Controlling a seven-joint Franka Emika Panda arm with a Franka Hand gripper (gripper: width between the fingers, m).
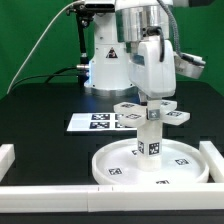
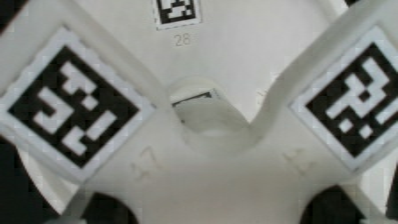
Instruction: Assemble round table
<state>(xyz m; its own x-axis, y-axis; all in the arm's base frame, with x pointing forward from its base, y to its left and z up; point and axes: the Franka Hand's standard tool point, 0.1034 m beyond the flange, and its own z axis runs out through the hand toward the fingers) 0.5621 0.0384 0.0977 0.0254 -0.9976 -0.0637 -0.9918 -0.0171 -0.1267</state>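
Now gripper (image 1: 150, 100) atop foot (image 1: 152, 114), leg (image 1: 150, 138) upright on disc (image 1: 120, 160).

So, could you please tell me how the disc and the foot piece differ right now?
The disc is large, round and rimmed; the foot piece is small and cross-shaped. The disc lies flat on the table; the foot piece sits up on top of the leg, under the gripper. Both are white with square tags.

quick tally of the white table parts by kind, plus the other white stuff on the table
round disc: 1
cylinder leg: 1
cross-shaped foot piece: 1
marker board: 1
border walls: the view is cut off, so no firm count
Total counted: 4, of which 3 are table parts
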